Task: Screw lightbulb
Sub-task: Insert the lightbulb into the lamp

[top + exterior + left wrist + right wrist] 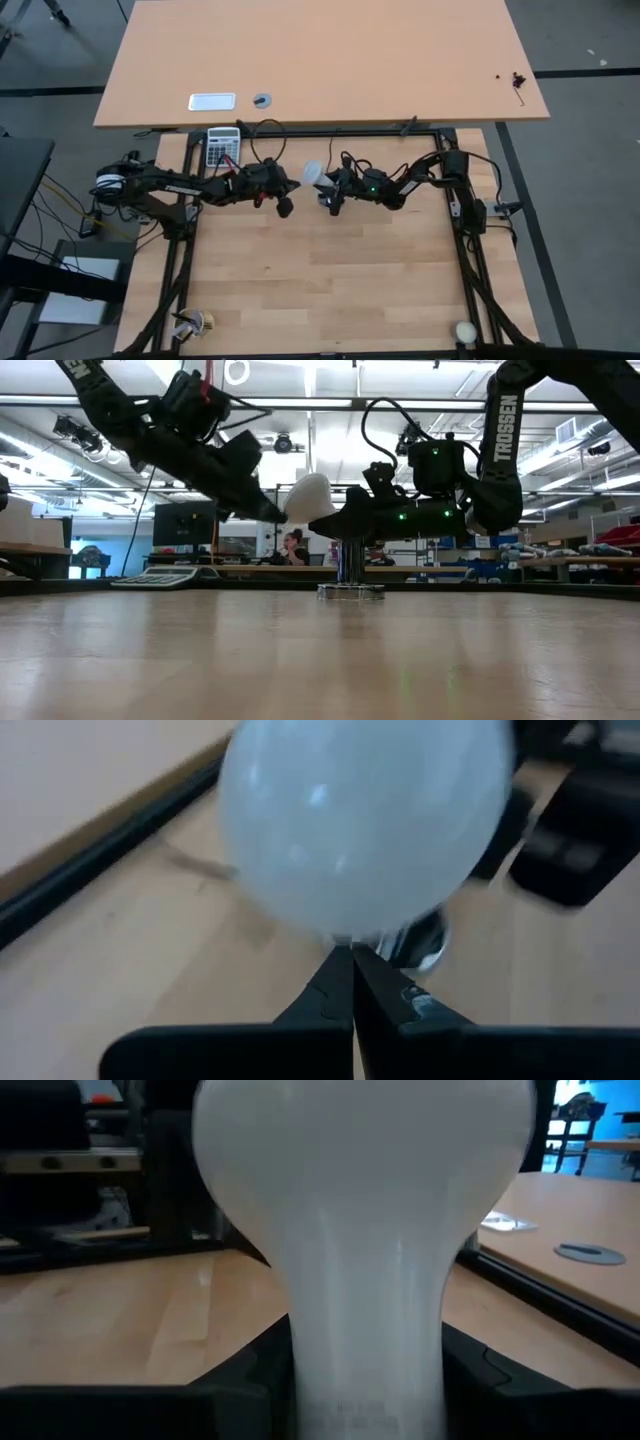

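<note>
The lightbulb point(308, 496) is off the desk point(330, 280), carried in the air near the desk's far middle, tilted, its white dome pointing toward the left arm. The right pincer point(326, 186) pinches it at the narrow neck; in the right wrist view the white neck point(365, 1330) sits between the two dark fingers point(235, 1370), dome outward. The left pincer point(352, 982) is pressed together with nothing between its tips, and those tips sit right at the dome, touching or just short of it; I cannot tell which. In the low view a small round socket point(350, 590) with a short upright stem stands on the desk, below the right pincer and apart from the bulb. I cannot make out the screw base of the bulb in any view, since the right pincer covers that end. My reading of progress: the bulb is picked up and brought above the socket, so the fetch is done. Still left: turn the bulb base-down, seat the base in the socket and twist it home. No threading looks begun. A calculator point(222, 145) lies at the far left of the desk, clear of the work.
</note>
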Motion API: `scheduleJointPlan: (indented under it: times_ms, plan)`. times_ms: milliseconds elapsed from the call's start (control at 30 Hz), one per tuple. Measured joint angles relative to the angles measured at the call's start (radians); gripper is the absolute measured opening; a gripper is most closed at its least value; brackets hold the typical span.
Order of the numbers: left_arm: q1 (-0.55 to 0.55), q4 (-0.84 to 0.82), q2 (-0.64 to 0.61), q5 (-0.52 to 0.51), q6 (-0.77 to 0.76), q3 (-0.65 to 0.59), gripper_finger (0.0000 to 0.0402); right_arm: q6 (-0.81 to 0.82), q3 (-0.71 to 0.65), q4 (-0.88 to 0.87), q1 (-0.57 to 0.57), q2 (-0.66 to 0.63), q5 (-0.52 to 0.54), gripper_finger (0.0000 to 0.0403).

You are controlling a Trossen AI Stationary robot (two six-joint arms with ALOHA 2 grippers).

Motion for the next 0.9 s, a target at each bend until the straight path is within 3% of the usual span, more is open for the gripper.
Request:
scheduleJointPlan:
  times_ms: [300, 900]
  plan:
    - [0.000, 0.169, 0.019, 0.029, 0.008, -0.001, 0.0000, 0.006, 0.004, -0.040, 0.000, -0.004, 0.000, 0.0160]
    - [-0.001, 0.145, 0.016, 0.059, 0.031, 0.037, 0.0000, 0.022, 0.003, -0.074, 0.022, -0.007, 0.003, 0.0201]
